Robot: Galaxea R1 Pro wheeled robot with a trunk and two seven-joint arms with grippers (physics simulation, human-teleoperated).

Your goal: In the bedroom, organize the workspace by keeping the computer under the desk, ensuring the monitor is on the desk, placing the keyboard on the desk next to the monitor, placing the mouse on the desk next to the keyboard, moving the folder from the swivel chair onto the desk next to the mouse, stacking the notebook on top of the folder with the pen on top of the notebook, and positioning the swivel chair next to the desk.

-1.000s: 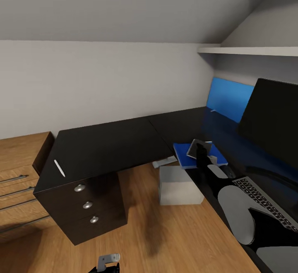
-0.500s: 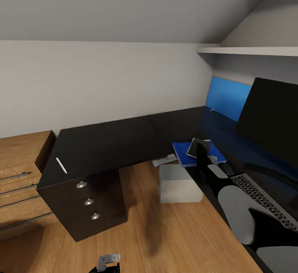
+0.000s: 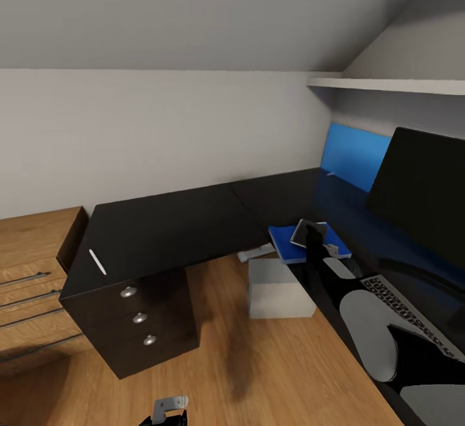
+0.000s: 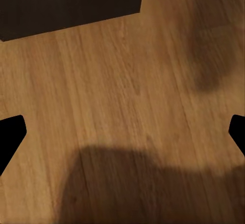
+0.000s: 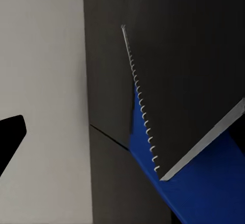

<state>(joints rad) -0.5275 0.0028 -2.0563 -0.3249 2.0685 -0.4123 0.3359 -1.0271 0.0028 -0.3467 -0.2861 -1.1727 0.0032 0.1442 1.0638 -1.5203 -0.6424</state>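
— What sort of room, and what surface?

— An attic bedroom with sloped pale grey walls and a light wood floor (image 3: 303, 361); a long L-shaped counter with a matte black top (image 3: 174, 225) runs along the wall, a blue back panel (image 3: 352, 154) at its far end; a light grey boxy computer tower (image 3: 279, 289) stands on the floor under it.

— How do the things lie?

— The thin whitish pen (image 3: 97, 262) lies flat on the near corner above the drawers, well apart from both arms, its long axis running toward the wall; the bright blue folder (image 3: 292, 245) lies flat on the counter near the wide black monitor (image 3: 426, 193), the small grey spiral notebook (image 3: 309, 233) tilted above it.

— And the fingers?

— The right fingers (image 3: 314, 235) are at the notebook's edge, spread wide, not clasping it; the left fingers (image 4: 10, 137) are spread wide over bare floor, holding nothing.
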